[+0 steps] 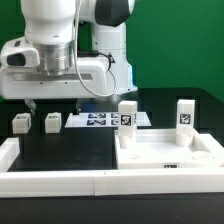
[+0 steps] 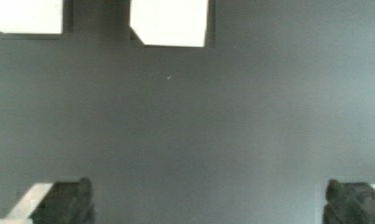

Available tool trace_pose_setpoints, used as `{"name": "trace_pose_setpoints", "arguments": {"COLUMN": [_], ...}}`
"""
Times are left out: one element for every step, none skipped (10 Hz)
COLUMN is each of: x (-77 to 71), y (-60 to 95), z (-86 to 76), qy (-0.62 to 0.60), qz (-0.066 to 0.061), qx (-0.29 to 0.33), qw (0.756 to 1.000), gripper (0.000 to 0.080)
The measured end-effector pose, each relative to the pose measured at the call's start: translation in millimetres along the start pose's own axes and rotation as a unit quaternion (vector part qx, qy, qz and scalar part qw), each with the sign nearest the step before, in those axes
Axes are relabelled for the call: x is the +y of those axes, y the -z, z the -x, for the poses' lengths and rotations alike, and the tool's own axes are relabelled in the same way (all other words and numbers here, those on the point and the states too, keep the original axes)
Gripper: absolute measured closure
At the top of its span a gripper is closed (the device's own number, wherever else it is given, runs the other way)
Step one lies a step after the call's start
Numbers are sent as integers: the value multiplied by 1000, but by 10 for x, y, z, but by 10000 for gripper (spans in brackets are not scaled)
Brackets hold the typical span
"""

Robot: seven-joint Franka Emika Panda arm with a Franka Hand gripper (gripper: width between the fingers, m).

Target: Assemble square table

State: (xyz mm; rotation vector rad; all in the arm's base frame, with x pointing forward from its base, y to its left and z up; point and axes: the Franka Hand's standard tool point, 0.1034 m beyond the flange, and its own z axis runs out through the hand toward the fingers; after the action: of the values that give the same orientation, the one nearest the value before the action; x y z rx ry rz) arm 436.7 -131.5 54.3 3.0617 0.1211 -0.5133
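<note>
The exterior view sits low and close in front of the arm (image 1: 60,40), facing it across the dark surface (image 1: 60,150); the wrist view looks straight down from the arm, near the surface, past the end effector (image 2: 198,203); both share the surface beneath the arm and, seemingly, two leg blocks (image 2: 171,22).

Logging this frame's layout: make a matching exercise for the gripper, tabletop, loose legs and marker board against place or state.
1 gripper
2 tabletop
3 loose legs
4 marker board

A lying flat, covered in tags
B open, empty
C carries two upright legs
D on black table, exterior view's left

Pairs: 1-B, 2-C, 3-D, 4-A
</note>
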Motion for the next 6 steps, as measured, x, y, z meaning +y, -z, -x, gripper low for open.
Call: {"name": "trace_pose_setpoints", "arguments": {"x": [4,-8,-34,0,-7,23], "y": [-2,-12,-33,-96,-178,-258], "z": [-10,19,69,58,155,221], "qy": [0,0,0,-1,-2,-1], "qz": [1,-1,-10,-10,-15,-14], "qx": [1,-12,-57,-74,-101,-126], "qw": [1000,1000,998,997,995,992], "gripper": [151,151,151,151,151,151]}}
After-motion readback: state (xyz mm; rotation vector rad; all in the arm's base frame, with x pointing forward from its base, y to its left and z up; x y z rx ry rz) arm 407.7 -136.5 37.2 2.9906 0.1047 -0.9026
